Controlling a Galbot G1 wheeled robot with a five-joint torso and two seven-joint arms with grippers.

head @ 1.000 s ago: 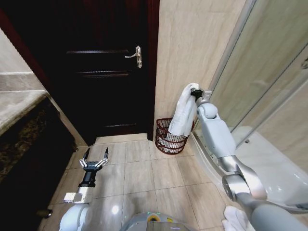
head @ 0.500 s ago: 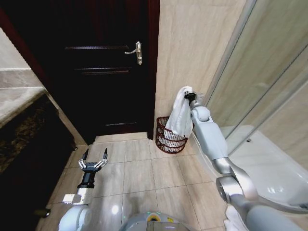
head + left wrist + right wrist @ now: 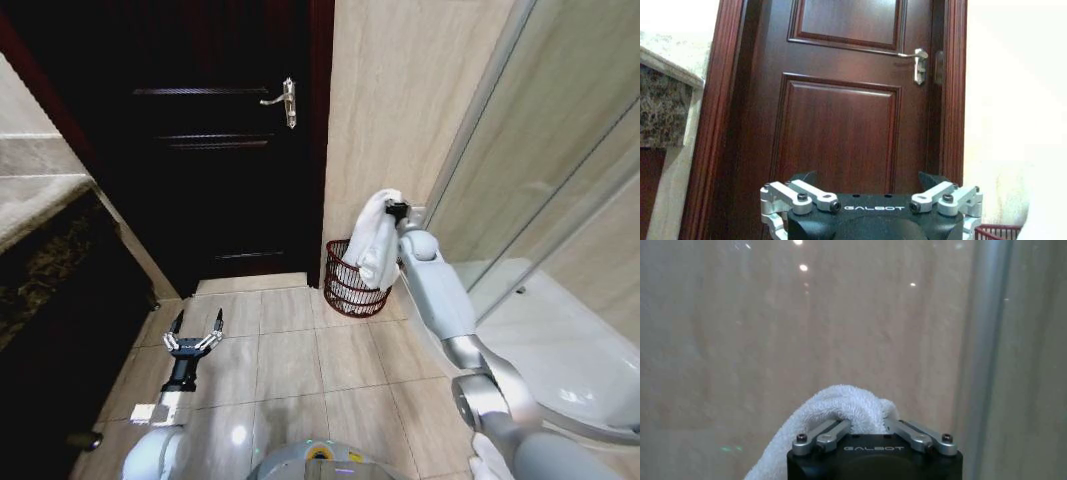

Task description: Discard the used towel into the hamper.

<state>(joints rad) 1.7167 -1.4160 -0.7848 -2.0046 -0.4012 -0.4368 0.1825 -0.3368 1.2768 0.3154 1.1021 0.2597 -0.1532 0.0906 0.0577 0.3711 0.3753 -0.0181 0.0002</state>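
Note:
My right gripper (image 3: pixel 396 209) is shut on the top of a white towel (image 3: pixel 374 240), which hangs down over the reddish-brown wire hamper (image 3: pixel 345 282) in the corner by the wall; its lower end dips inside the rim. In the right wrist view the towel (image 3: pixel 833 412) bulges out between the closed fingers (image 3: pixel 823 435). My left gripper (image 3: pixel 196 324) hovers low over the floor tiles to the left, open and holding nothing. The hamper's rim (image 3: pixel 997 231) peeks in at the corner of the left wrist view.
A dark wooden door (image 3: pixel 215 150) with a metal handle (image 3: pixel 283 101) stands left of the hamper. A stone counter (image 3: pixel 40 205) runs along the left. A glass shower screen (image 3: pixel 560 170) and white basin edge (image 3: pixel 580 350) lie to the right. Beige floor tiles (image 3: pixel 300 370) spread in front.
My right arm has carried the towel a little lower and closer over the hamper. The head view has shifted slightly. My left arm has stayed put.

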